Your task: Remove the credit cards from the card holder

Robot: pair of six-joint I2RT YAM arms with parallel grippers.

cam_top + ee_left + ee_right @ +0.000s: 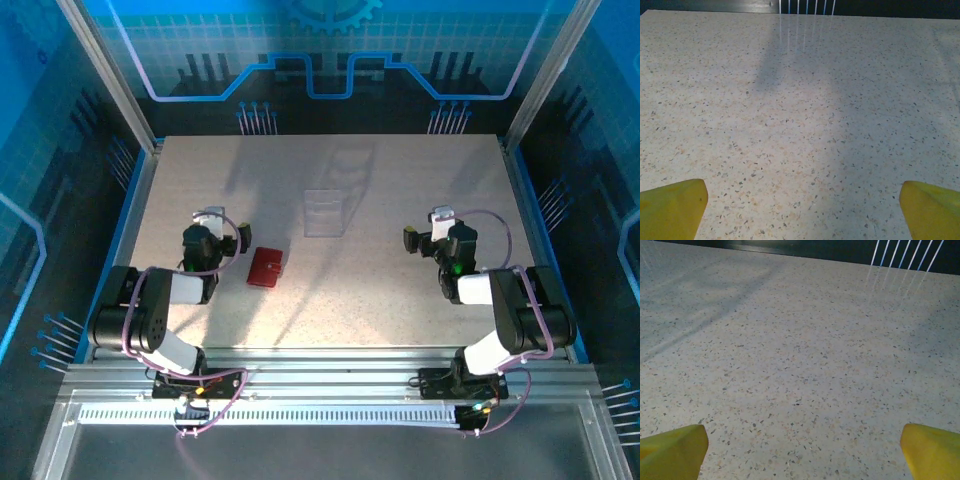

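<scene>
The card holder [265, 267] is a small dark red wallet lying folded shut and flat on the table, left of centre. The credit cards are hidden. My left gripper [211, 217] hovers just left of the card holder, apart from it. In the left wrist view the left gripper [802, 202] stands open, its yellow fingertips [677, 205] wide apart over bare speckled table. My right gripper [438, 219] sits far to the right of the card holder. It is open too [802, 442], with nothing between its yellow fingertips [930, 447].
A clear plastic tray [325, 212] stands behind the card holder near the table's middle. The speckled tabletop [380, 290] is bordered by blue rails at the left and right and by the metal base rail at the near edge.
</scene>
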